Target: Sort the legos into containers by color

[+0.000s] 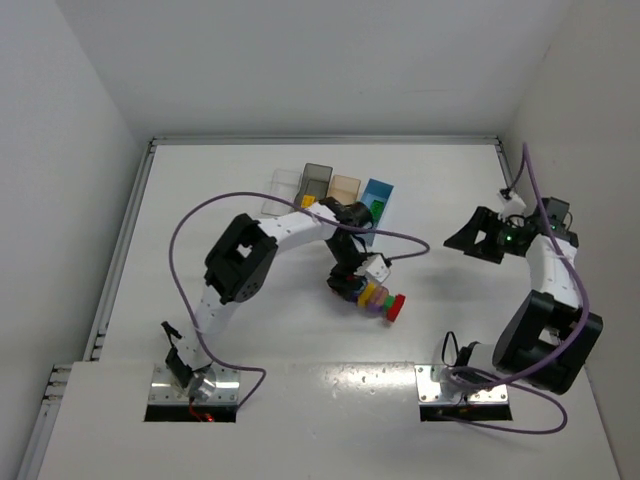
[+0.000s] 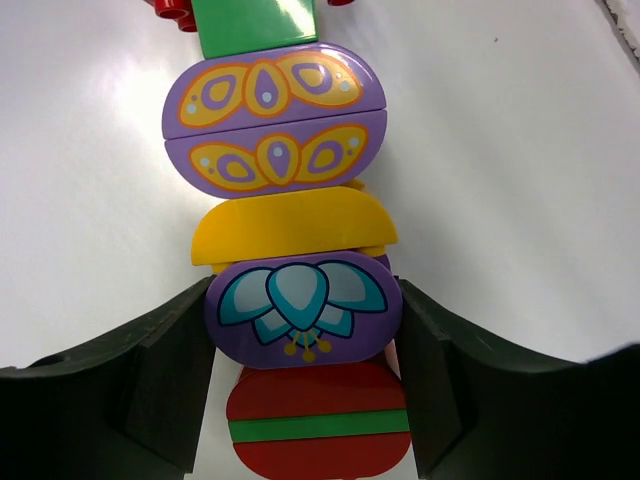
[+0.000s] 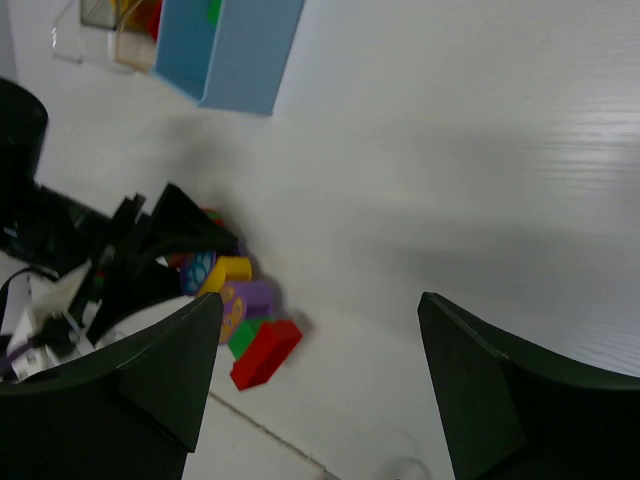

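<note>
A stacked cluster of legos [image 1: 375, 297] lies on the table in front of the containers. In the left wrist view it runs from a red piece with a green stripe [image 2: 318, 430] through a purple lotus-patterned brick [image 2: 300, 310], a yellow one [image 2: 295, 225], a purple one with orange patterns [image 2: 273, 120] and a green one [image 2: 258, 25]. My left gripper [image 1: 345, 283] [image 2: 302, 300] is shut on the purple lotus brick, a finger pressed on each side. My right gripper [image 1: 470, 238] [image 3: 320, 300] is open and empty, off to the right, with the cluster [image 3: 245, 320] in its view.
Four bins stand in a row at the back: clear [image 1: 283, 190], dark grey [image 1: 316, 180], tan [image 1: 345, 186] and light blue [image 1: 379, 192] [image 3: 230, 50]. A yellow piece [image 1: 308, 201] and a green piece [image 1: 378, 209] show in the bins. The left arm's purple cable [image 1: 190, 225] loops over the table.
</note>
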Controlling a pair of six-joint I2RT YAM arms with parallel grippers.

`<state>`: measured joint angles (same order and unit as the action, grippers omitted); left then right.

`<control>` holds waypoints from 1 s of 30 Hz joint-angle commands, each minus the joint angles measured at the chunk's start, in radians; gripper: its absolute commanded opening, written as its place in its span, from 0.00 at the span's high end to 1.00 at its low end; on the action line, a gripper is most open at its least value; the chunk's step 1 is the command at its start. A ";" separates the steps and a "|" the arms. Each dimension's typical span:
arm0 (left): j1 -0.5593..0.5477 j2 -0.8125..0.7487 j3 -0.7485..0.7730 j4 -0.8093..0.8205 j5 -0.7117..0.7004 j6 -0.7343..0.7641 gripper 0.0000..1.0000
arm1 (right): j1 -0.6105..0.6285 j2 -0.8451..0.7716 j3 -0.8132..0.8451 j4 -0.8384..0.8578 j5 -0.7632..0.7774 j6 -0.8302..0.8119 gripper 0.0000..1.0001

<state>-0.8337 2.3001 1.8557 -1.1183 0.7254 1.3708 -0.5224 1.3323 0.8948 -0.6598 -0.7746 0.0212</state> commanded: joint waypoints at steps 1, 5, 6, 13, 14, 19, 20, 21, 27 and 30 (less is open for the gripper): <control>0.079 -0.233 -0.175 0.286 0.088 -0.401 0.71 | 0.062 -0.018 -0.031 0.002 -0.138 -0.012 0.20; 0.100 -0.428 -0.436 0.611 -0.010 -0.604 0.74 | 0.127 0.007 -0.062 0.011 -0.231 0.025 0.20; 0.100 -0.461 -0.517 0.649 -0.059 -0.649 0.75 | 0.137 0.031 -0.062 0.025 -0.247 0.040 0.20; 0.071 -0.651 -0.746 0.844 -0.237 -0.734 0.77 | 0.212 0.183 -0.097 0.176 -0.443 0.230 0.20; 0.071 -0.651 -0.756 0.844 -0.254 -0.734 0.77 | 0.244 0.194 -0.086 0.189 -0.463 0.241 0.20; 0.062 -0.674 -0.774 0.914 -0.305 -0.780 0.78 | 0.360 0.237 -0.059 0.189 -0.545 0.241 0.20; 0.062 -0.685 -0.783 0.923 -0.314 -0.789 0.78 | 0.396 0.237 -0.050 0.189 -0.545 0.241 0.20; 0.062 -0.685 -0.783 0.934 -0.314 -0.789 0.78 | 0.413 0.237 -0.050 0.189 -0.545 0.241 0.20; 0.062 -0.705 -0.783 0.943 -0.323 -0.779 0.78 | 0.476 0.281 -0.011 0.131 -0.460 0.140 0.20; 0.062 -0.716 -0.783 0.943 -0.298 -0.768 0.78 | 0.458 0.304 0.012 0.106 -0.422 0.108 0.20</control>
<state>-0.7654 1.6402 1.0687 -0.2314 0.4000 0.6075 -0.0505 1.6215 0.8585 -0.5346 -1.2228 0.1902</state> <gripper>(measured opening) 0.697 0.796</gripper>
